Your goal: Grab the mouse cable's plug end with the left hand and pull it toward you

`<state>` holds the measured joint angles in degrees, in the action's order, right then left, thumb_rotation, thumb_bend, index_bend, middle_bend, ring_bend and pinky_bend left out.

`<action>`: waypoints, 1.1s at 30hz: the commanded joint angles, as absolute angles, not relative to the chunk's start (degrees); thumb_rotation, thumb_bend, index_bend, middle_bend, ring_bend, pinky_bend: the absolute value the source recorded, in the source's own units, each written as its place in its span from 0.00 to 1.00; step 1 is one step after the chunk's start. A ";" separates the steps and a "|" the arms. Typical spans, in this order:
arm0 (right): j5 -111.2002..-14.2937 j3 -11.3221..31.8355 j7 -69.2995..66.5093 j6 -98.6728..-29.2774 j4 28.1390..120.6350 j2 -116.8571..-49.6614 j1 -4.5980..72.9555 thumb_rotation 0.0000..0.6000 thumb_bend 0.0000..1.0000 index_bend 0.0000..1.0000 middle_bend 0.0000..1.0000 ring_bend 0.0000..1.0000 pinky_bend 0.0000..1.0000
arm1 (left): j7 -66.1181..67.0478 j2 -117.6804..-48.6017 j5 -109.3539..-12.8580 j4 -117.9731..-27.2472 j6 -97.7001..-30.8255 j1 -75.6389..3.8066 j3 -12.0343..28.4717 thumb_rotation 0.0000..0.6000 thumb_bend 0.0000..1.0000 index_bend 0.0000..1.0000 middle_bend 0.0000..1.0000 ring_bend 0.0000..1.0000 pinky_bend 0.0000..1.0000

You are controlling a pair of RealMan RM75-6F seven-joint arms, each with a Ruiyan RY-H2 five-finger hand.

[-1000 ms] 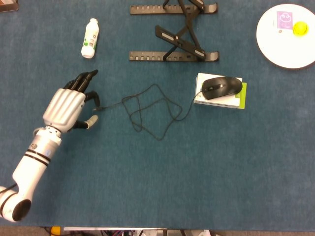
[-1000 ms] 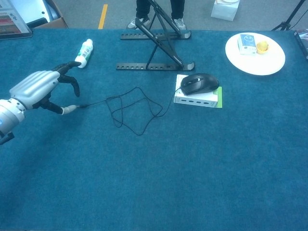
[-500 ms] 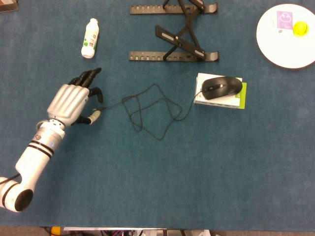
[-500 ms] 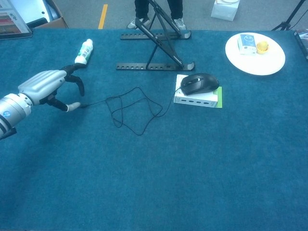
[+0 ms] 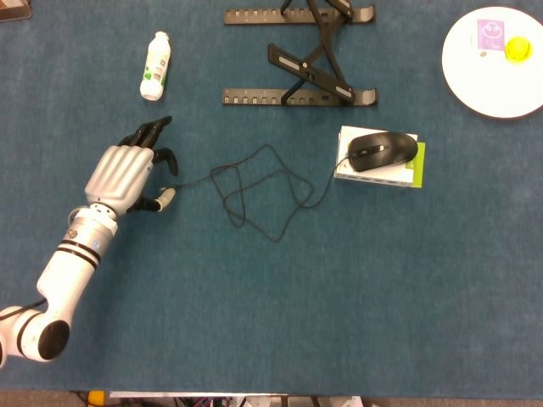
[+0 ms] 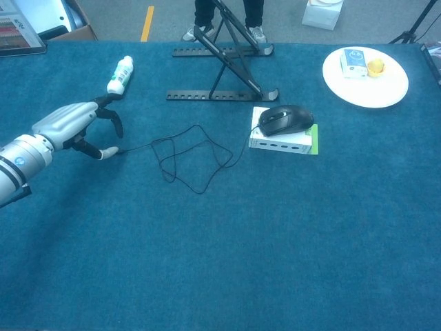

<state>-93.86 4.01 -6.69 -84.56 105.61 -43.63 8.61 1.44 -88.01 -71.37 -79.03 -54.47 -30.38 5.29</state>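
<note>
Left hand low over mat, left of cable loops. Fingers spread and curved over plug end; thumb tip just beside plug. Whether plug already pinched: cannot tell.

Plug lies at cable's left end, mouse on box far right.

Risks:
- fingers close short, plug slips out
- thumb nudges plug sideways
- tangled loops snag during pull, mouse dragged off box

Right hand out of sight.
</note>
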 commanded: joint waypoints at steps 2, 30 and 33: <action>-93.81 3.98 -6.81 -84.64 105.44 -43.70 8.54 1.00 0.38 0.32 0.20 0.11 0.08 | 3.76 -89.01 -69.33 -79.05 -55.19 -29.83 5.64 1.00 0.31 0.45 0.00 0.00 0.17; -93.57 3.76 -7.59 -84.97 104.58 -44.26 8.21 1.00 0.38 0.32 0.20 0.11 0.08 | 10.11 -94.49 -64.39 -76.86 -58.87 -27.93 6.38 1.00 0.31 0.48 0.00 0.00 0.17; -93.59 3.74 -7.66 -85.05 104.46 -44.30 8.15 1.00 0.38 0.32 0.20 0.11 0.08 | 10.43 -95.05 -64.84 -75.89 -59.43 -27.83 6.33 1.00 0.31 0.48 0.00 0.00 0.08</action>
